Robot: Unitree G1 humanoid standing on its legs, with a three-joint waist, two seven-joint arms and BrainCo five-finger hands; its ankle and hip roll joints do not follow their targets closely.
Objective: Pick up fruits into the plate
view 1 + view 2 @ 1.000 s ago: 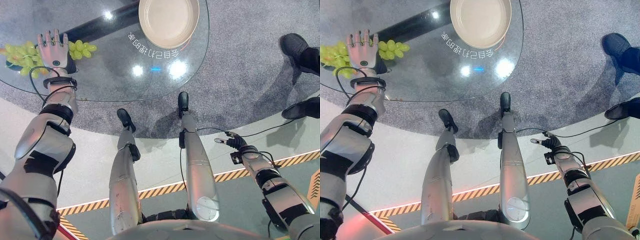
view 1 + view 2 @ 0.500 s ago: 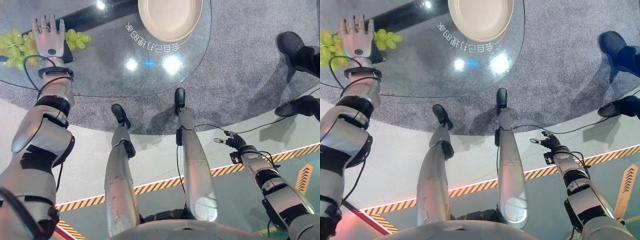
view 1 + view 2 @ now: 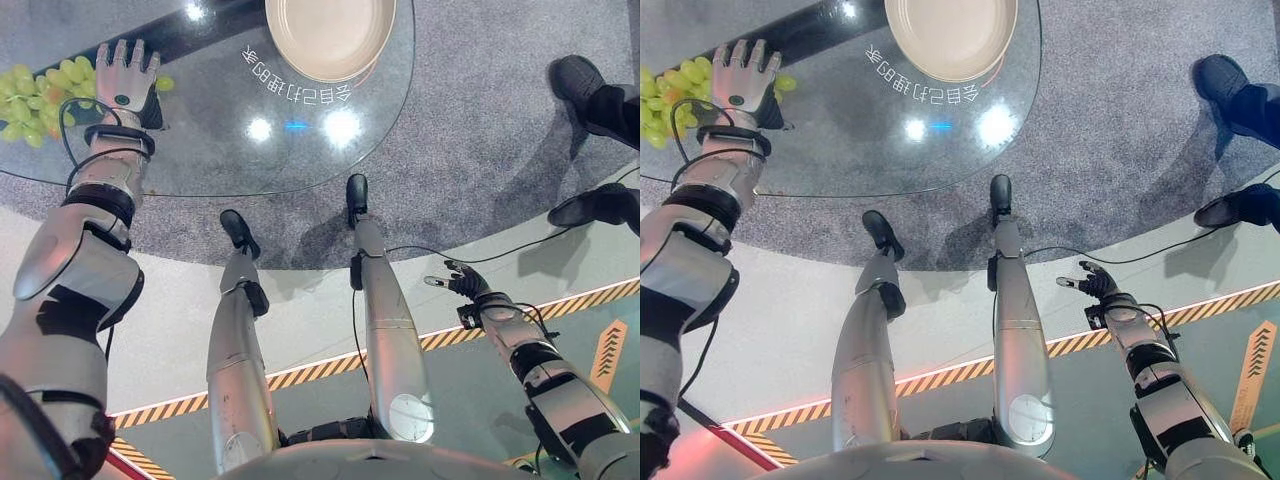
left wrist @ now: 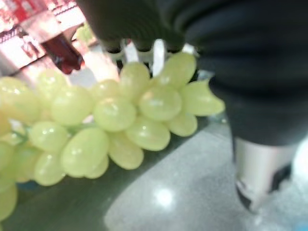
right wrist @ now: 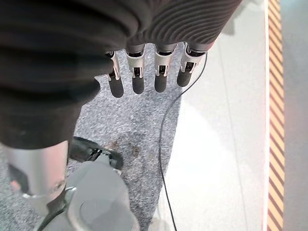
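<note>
The left robot hand [image 3: 128, 76] lies over the grapes [image 3: 40, 95] with fingers straight and spread, gripping nothing, while the right robot hand [image 3: 462, 284] hangs relaxed and open, low beside the desk [image 3: 200, 150]. The grapes lie on the glass, well apart from the empty plate [image 3: 330, 35], so I judge nothing is done yet: grasp, carry and drop remain.

Glossy glass table [image 3: 230, 150]; smooth shiny grapes [image 4: 120, 120]; matt plate [image 3: 330, 35]; rough carpet [image 3: 480, 150].

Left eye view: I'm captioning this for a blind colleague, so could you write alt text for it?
The robot's left hand, fingers straight, reaches over a bunch of green grapes at the far left of a round glass table. An empty beige plate sits at the table's far side, and the right hand hangs open beside the table.
</note>
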